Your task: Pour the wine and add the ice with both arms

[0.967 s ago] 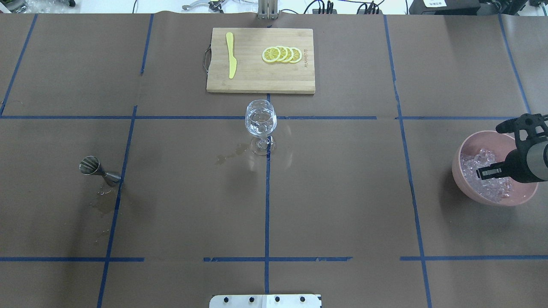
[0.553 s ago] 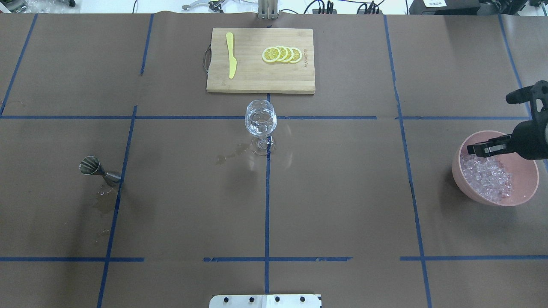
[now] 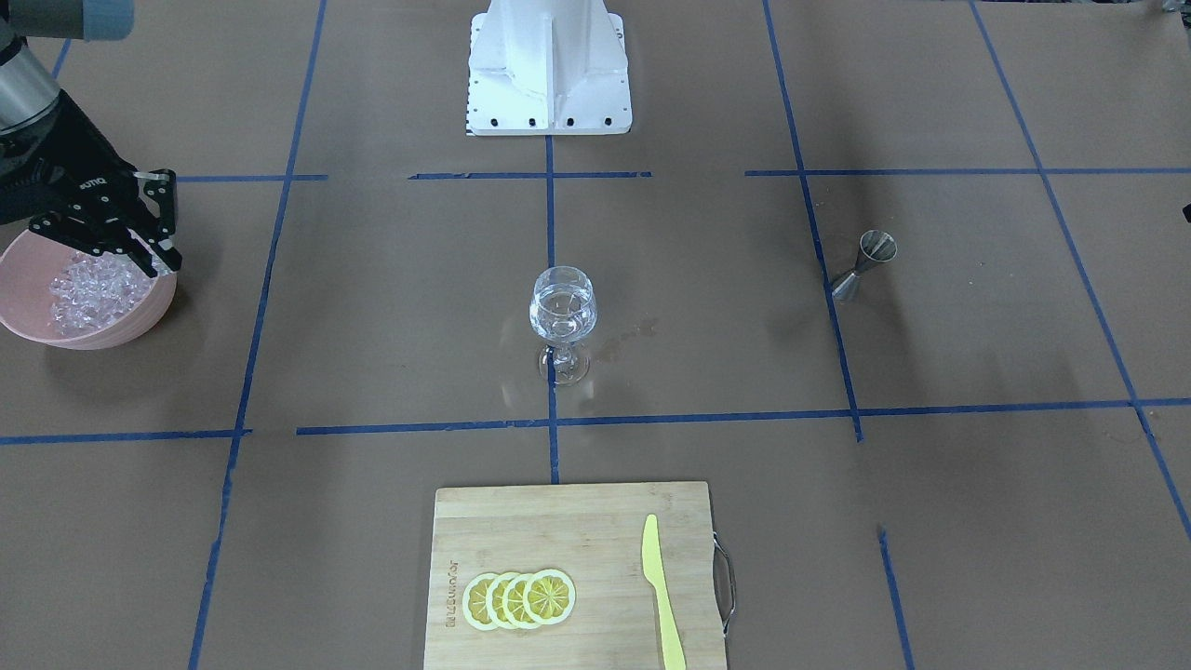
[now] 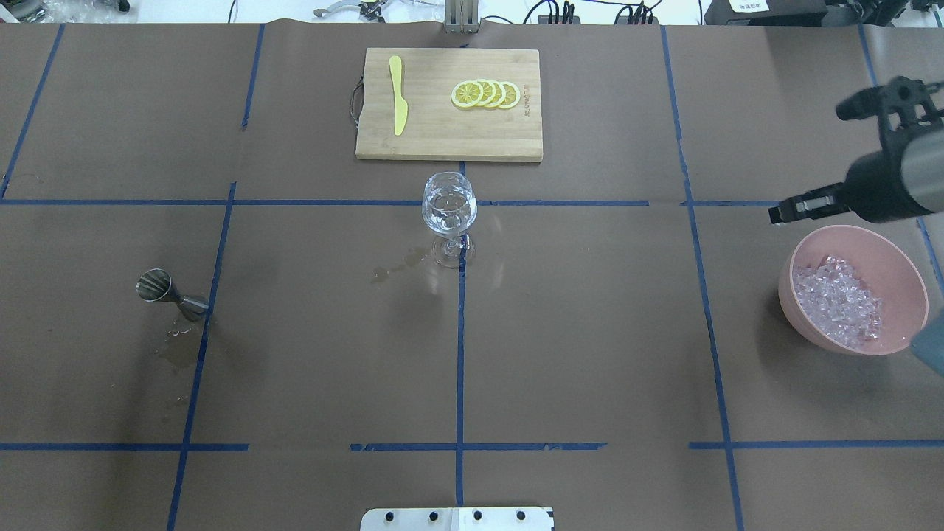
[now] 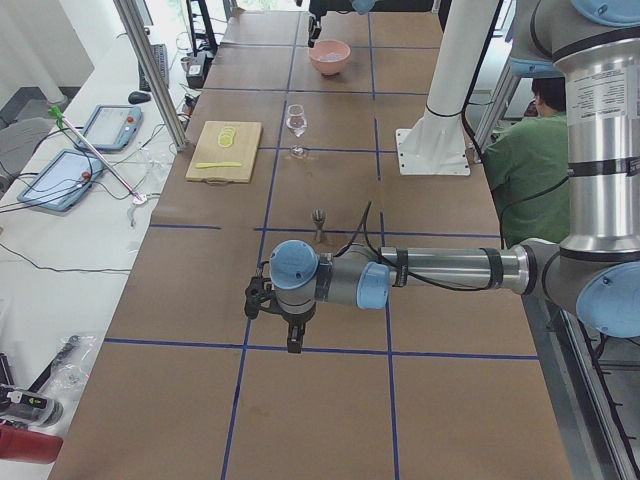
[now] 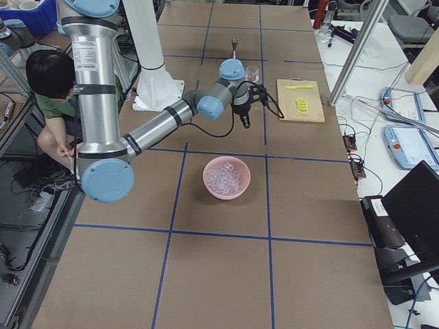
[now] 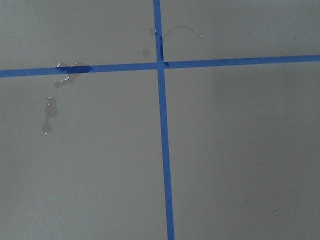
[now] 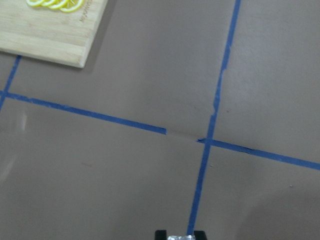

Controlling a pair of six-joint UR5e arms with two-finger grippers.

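An ice chunk [image 8: 180, 237] is gripped in the right claw [image 4: 780, 214], at upper left of the pink bowl [image 4: 906, 284] in the overhead view. The left claw is empty; whether it is open cannot be told.

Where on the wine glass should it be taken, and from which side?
The stem, between bowl and foot, approached level from the robot's side. The wine glass stands upright with liquid in its bowl, so a side grip keeps it level; the cutting board lies beyond it.

Right end effector [image 4: 776, 214] hangs just beyond the pink bowl [image 4: 896, 280] of ice [image 4: 837, 302]; wine glass [image 4: 448, 206] stands mid-table.
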